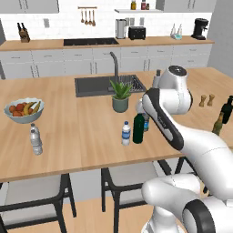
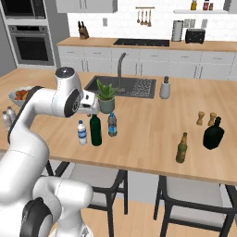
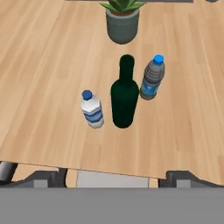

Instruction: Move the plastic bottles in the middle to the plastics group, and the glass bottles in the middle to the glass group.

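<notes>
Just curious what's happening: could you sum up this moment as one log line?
jaws: open, holding nothing | middle: green bottle, two water bottles, all upright | sorted: none yet

From my left base view, the arm (image 1: 164,118) partly hides the blue-tinted bottle (image 1: 146,123); the frame's right edge crops the blackish bottle (image 1: 227,109).

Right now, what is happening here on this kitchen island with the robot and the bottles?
The robot arm holds its open claw above three bottles in the middle of the counter, gripping nothing. The dark green glass bottle stands upright between two plastic water bottles; none is sorted yet. The lone clear bottle waits at the left, and the dark glass bottles at the right.
</notes>
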